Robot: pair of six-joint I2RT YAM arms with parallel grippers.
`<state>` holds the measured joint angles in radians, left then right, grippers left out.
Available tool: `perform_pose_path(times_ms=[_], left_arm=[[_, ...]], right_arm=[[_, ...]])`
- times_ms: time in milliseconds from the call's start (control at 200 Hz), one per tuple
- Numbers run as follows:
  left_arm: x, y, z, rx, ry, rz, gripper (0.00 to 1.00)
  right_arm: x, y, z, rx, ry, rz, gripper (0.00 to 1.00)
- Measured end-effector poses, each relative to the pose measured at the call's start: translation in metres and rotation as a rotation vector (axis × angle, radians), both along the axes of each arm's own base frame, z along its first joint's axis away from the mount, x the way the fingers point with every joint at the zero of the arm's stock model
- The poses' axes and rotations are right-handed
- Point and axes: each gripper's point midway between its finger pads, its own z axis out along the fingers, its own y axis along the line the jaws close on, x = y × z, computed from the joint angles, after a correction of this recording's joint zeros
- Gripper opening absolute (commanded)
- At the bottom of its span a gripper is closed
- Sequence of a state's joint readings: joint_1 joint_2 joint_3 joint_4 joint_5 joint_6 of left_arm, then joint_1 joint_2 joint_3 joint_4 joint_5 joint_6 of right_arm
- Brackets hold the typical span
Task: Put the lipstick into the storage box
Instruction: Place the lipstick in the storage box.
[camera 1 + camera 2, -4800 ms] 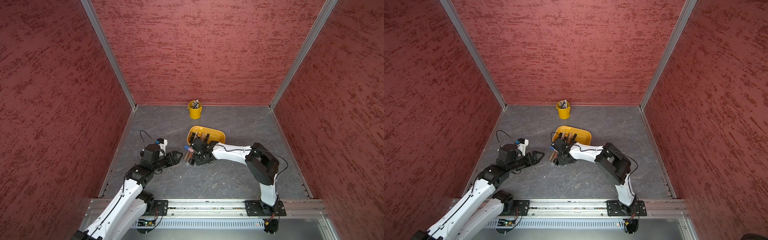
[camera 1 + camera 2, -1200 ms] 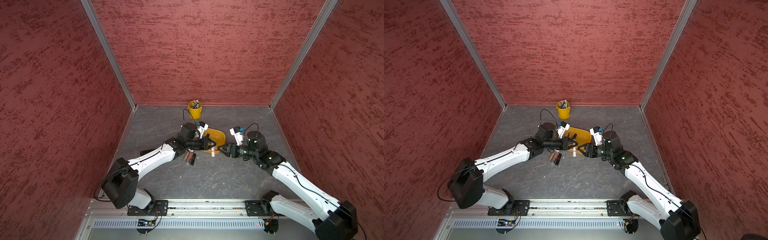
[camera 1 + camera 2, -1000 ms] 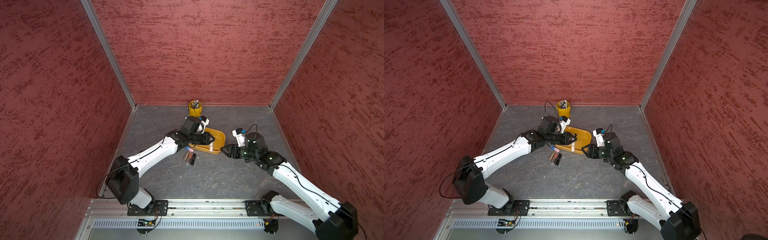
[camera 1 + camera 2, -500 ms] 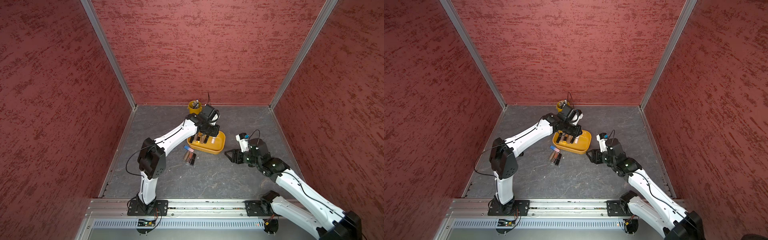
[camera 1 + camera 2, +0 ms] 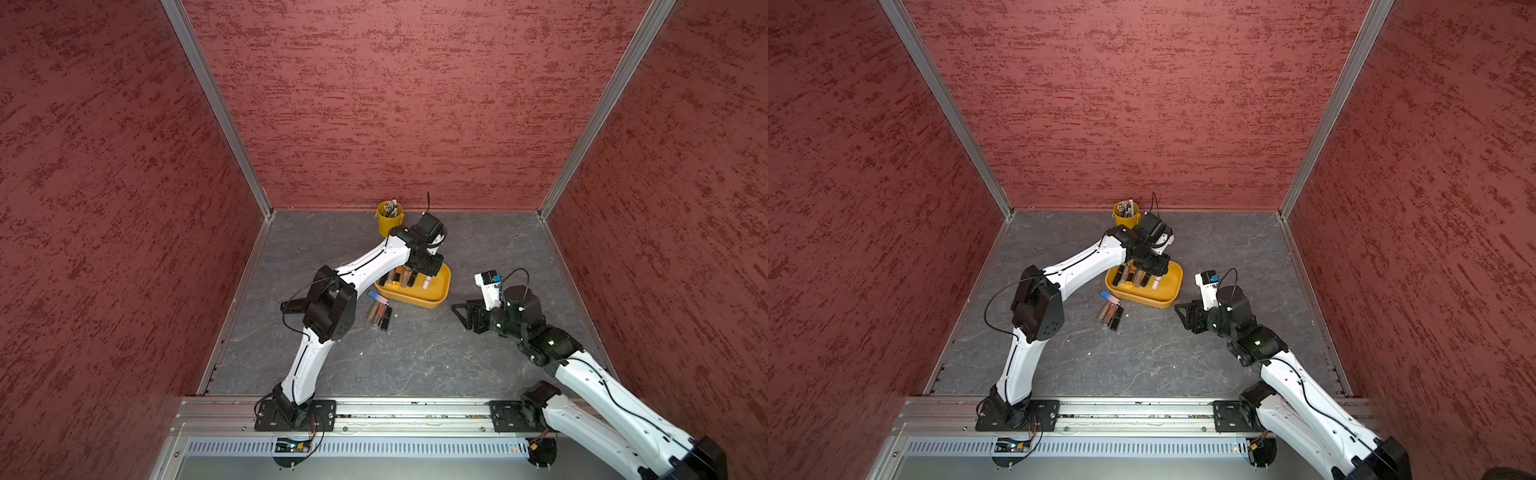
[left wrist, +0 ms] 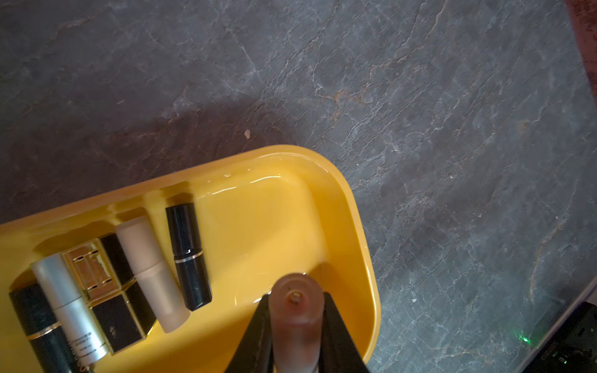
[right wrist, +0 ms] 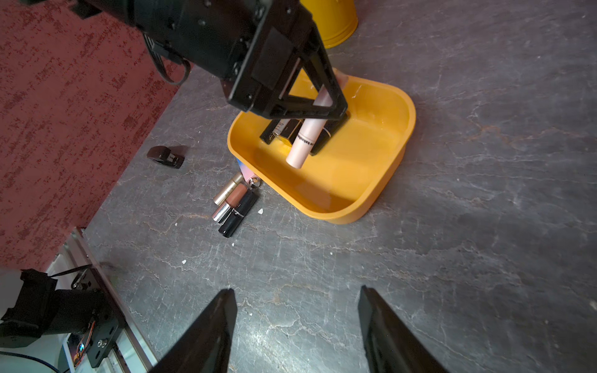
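Nearest the robot's base, the right gripper (image 7: 295,323) hovers well above bare grey stone-patterned floor (image 5: 415,353). Its jaws are spread and nothing is between them. It is well apart from the storage box (image 5: 415,300), a shallow yellow-orange tray in the middle of the floor.

Just beside the tray's near corner lies a tight cluster of loose lipsticks (image 7: 235,200), gold, brown, silver and black, lying flat and touching one another. A small black piece (image 7: 165,157) sits alone on the floor near the red side wall.

The left gripper (image 6: 295,297) reaches over the tray from above, clenched on a pale pink lipstick (image 7: 305,142). The tube hangs tilted over the tray, its lower end still well above the tray floor. A row of lipsticks (image 6: 151,271) fills one end of the tray, and the gripper's body hides some of it in both top views.

Small dark print runs along the pink tube and a silver tube, too small to read.

Farthest back, a yellow bucket (image 5: 390,222) stands against the rear wall.
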<state>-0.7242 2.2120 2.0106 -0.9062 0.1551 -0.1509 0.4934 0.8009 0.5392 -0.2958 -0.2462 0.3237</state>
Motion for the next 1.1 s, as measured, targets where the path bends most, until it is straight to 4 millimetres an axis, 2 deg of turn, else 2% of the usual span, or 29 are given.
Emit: perform_pose_path(times_ms=[100,406,781,1097], left_arm=[[0.001,0.000,-0.012,0.018,0.016,-0.004,0.14],[0.013,0.006,-0.031,0.043,0.032,0.007,0.14],[0.027,0.017,-0.064,0.097,0.050,0.020,0.14],[0.042,0.024,-0.074,0.126,0.028,0.031,0.16]], right_arm=[[0.003,0.002,-0.006,-0.014,0.010,0.005,0.64],[0.011,0.007,-0.022,-0.045,0.040,0.021,0.65],[0.016,0.013,-0.034,-0.056,0.069,0.038,0.65],[0.023,0.018,-0.034,-0.058,0.072,0.048,0.65]])
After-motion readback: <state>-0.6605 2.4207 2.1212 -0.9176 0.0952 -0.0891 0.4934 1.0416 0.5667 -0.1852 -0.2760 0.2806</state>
